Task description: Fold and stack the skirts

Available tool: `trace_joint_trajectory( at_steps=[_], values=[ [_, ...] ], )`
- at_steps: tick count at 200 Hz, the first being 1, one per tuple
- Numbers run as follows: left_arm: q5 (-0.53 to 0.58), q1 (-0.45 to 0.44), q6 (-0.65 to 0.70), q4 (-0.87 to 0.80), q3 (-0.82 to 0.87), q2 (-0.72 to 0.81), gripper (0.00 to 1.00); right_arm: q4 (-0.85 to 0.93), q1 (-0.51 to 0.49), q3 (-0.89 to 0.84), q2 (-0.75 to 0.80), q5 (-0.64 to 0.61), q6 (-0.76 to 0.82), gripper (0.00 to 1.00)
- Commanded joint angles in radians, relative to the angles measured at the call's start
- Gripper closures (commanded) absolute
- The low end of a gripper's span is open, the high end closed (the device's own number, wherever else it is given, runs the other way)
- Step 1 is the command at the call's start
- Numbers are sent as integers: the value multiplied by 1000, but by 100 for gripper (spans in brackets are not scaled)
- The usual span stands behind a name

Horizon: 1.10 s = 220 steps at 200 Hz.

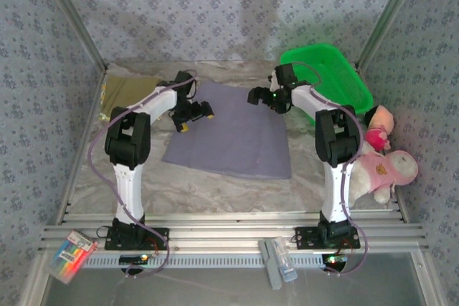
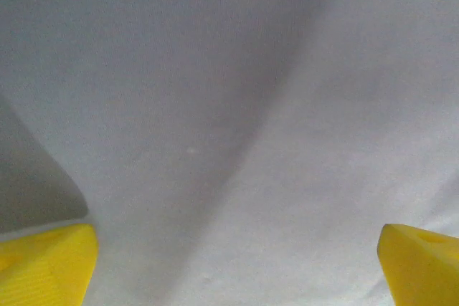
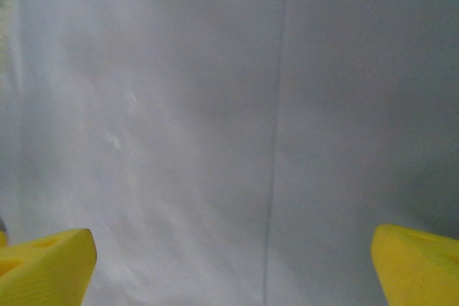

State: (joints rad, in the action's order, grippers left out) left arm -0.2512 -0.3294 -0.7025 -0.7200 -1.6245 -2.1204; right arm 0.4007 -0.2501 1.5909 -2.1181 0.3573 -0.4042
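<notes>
With the left pincer (image 1: 195, 119) and the right pincer (image 1: 257, 96) opened wide, the grey-lavender skirt (image 1: 237, 141) is not yet folded; the olive-khaki skirt (image 1: 125, 91) is laid at the far-left corner.

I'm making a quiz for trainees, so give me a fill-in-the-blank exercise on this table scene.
The spread skirt in the middle is plain ____. The left claw and right claw both stand ____. The green basket sits in the far ____ corner. The olive skirt lies far ____.
Missing: grey-lavender; open; right; left.
</notes>
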Motion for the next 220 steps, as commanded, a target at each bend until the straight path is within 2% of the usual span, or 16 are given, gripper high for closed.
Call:
trace_joint_trajectory(
  at_steps=[1,44,65,76,94,114,134,147,167,189,220],
  values=[
    [-41,-12,-49,35,44,-28,0,87,-1,-118,72,23,18,0],
    [-84,-50,-37,47,-89,-157,0,-2,-29,-421,242,51,-130,0],
    [-109,-69,-13,4,-226,-239,0,-60,-86,-524,314,62,-216,0],
    [-139,-78,14,-12,-318,-295,0,-112,-123,-561,345,78,-314,0],
    [-206,-89,68,-10,-501,-389,1,-244,-187,-628,408,21,-472,0],
    [-211,-93,126,-92,-769,-501,1,-368,-207,-676,481,-49,-577,0],
    [-208,-85,169,-252,-1100,-608,1,-346,-196,-705,551,-157,-528,0],
    [-195,-77,180,-315,-1210,-617,1,-277,-177,-717,601,-238,-445,0],
    [-164,-69,194,-337,-1141,-523,1,-118,-163,-706,667,-391,-337,0],
    [-106,-75,200,-261,-886,-354,0,-24,-160,-693,723,-467,-235,0],
    [-34,-81,139,-112,-569,-170,0,-37,-113,-723,738,-390,-126,0]
  ],
)
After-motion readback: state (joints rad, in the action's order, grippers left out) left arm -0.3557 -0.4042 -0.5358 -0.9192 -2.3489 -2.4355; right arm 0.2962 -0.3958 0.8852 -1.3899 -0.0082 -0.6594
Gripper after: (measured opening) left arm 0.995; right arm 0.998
